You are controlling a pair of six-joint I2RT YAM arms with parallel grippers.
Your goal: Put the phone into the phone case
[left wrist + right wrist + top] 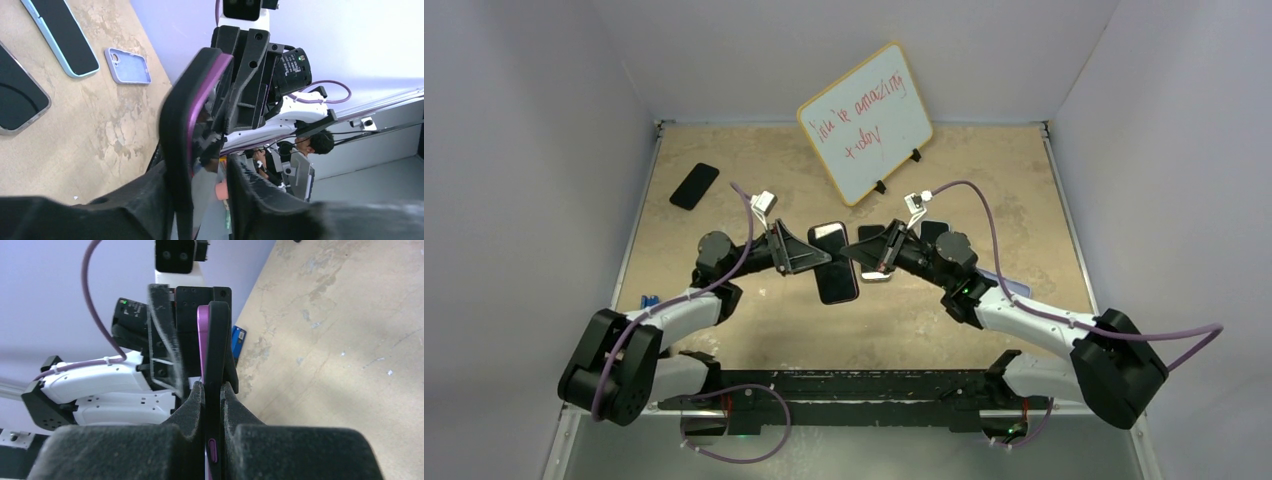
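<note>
A purple phone sits in a black phone case [837,280], held in the air over the middle of the table between both grippers. In the right wrist view it stands edge-on [215,340], and my right gripper [214,387] is shut on its two faces. The right gripper [871,258] comes in from the right. My left gripper [816,258] is at the phone's left side. In the left wrist view the black case with its purple edge [176,115] lies against one finger. A gap shows to the other finger [250,195], so the left gripper [197,167] stands open.
A tilted whiteboard [865,122] stands at the back. A black phone [694,186] lies at the far left. On the table below lie a silver-edged phone [17,95], a phone in a light blue case [65,37] and a lavender case [127,66]. A small blue object [648,301] is near the left arm.
</note>
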